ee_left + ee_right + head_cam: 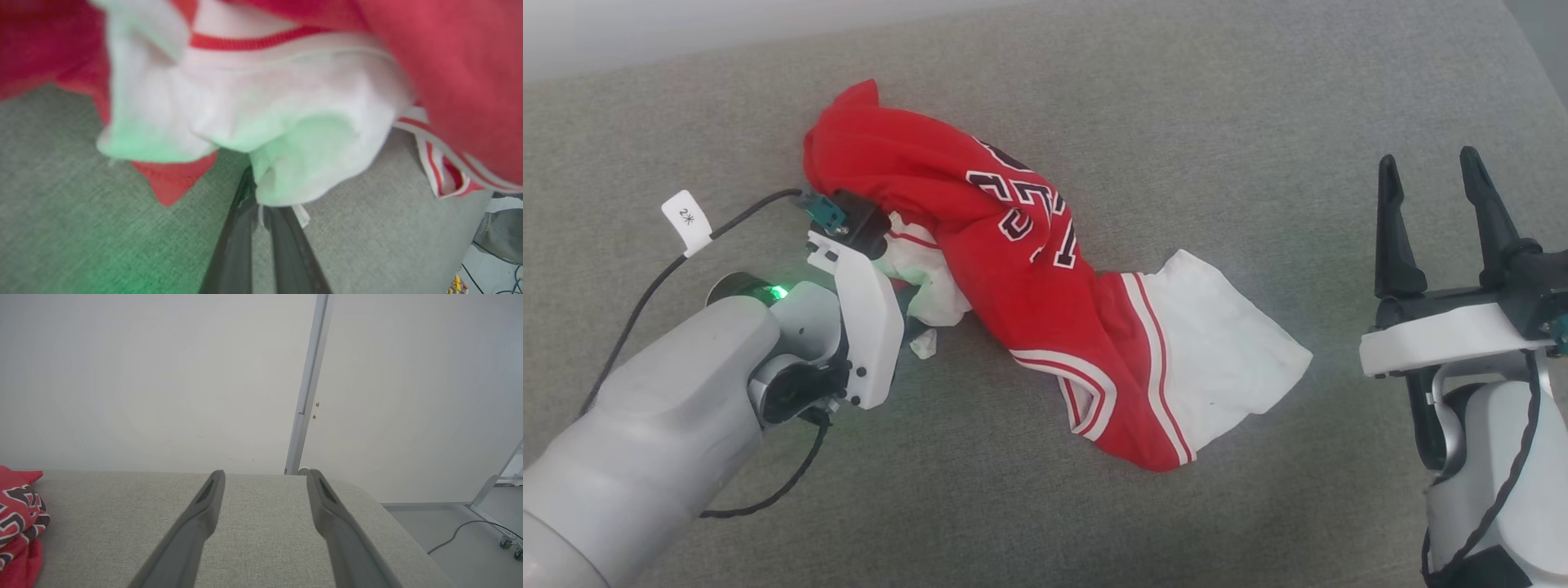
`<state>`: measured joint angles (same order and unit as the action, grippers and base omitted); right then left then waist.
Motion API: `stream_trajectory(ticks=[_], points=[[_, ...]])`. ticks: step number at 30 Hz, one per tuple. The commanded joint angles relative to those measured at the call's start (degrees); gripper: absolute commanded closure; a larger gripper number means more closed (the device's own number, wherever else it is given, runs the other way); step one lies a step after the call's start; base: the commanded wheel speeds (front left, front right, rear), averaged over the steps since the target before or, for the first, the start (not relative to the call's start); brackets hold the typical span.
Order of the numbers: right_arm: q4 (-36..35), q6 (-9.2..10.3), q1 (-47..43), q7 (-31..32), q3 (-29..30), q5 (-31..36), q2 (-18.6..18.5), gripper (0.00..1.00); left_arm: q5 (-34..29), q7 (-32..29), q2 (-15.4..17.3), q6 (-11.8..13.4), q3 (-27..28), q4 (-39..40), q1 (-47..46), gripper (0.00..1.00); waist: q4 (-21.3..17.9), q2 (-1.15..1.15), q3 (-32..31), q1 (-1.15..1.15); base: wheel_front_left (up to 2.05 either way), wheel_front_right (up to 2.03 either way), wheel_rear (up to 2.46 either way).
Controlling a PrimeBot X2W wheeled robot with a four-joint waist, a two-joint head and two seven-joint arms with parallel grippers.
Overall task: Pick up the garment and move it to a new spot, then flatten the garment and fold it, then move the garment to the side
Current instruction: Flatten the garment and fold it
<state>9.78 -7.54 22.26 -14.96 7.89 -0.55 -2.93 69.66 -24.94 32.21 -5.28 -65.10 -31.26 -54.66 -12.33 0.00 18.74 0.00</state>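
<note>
The garment point(1013, 269) is a red jersey lying crumpled on the grey fabric surface point(1258, 122), with black white-outlined numbers on top and a white sleeve end spread out to the right. My left gripper point(913, 320) reaches into its left side. In the left wrist view the two fingers of that left gripper point(259, 200) are pressed together on a white fold of the garment point(286, 134). My right gripper point(1429, 163) stands open to the right of the shirt, apart from it. Nothing sits between the spread fingers of the right gripper point(265, 475), and the garment point(20, 514) lies at that view's left edge.
A black cable with a white tag point(686, 219) trails from the left wrist. Beyond the surface's far edge is a pale wall with a vertical metal strip point(306, 388). The surface drops off at the right to a floor with a cable point(461, 531) and a wheeled frame point(508, 543).
</note>
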Motion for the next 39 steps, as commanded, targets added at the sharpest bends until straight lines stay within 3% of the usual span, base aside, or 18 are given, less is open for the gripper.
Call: stream_trajectory(ticks=[1, 10, 18, 23, 30, 34, 39], points=[[0.07, 0.10, 0.25, -0.30, 0.21, 0.18, 0.09, 0.00, 0.07, -1.40, 0.08, -0.25, -1.53, -1.17, 2.18, 1.00, 0.25, 0.00, -0.18, 0.00, 0.00, 0.00, 0.00], [0.27, 0.10, -1.16, -0.30, 1.23, 1.64, 0.08, 0.00, 2.80, 0.03, 3.51, -0.17, 1.70, 3.63, 1.24, 1.00, 2.77, 0.00, -2.77, 0.00, 0.00, 0.00, 0.00], [0.86, 0.10, -3.19, -0.30, 2.35, 2.85, 0.08, 0.00, 3.50, 3.09, 12.53, 3.70, 4.01, 14.16, 5.94, 1.00, 5.82, 0.00, -6.26, 0.00, 0.00, 0.00, 0.00], [1.67, 0.10, -4.35, -0.30, 3.21, 4.00, 0.09, 0.00, 3.61, 5.26, 20.04, 7.75, 4.54, 21.60, 10.79, 1.00, 7.90, 0.00, -8.28, 0.00, 0.00, 0.00, 0.00], [2.38, 0.10, -5.27, -0.30, 3.92, 4.83, 0.09, 0.00, 4.63, 8.87, 26.13, 11.93, 4.31, 26.99, 17.80, 1.00, 9.74, 0.00, -9.93, 0.00, 0.00, 0.00, 0.00], [2.69, 0.10, -5.65, -0.30, 4.09, 5.07, 0.08, 0.00, 4.53, 10.62, 27.98, 13.68, 3.11, 27.03, 21.80, 1.00, 10.51, 0.00, -10.69, 0.00, 0.00, 0.00, 0.00], [3.27, 0.10, -5.83, -0.30, 4.05, 5.25, 0.08, 0.00, 3.96, 11.94, 27.28, 13.94, 1.15, 23.56, 25.30, 1.00, 11.17, 0.00, -11.39, 0.00, 0.00, 0.00, 0.00]])
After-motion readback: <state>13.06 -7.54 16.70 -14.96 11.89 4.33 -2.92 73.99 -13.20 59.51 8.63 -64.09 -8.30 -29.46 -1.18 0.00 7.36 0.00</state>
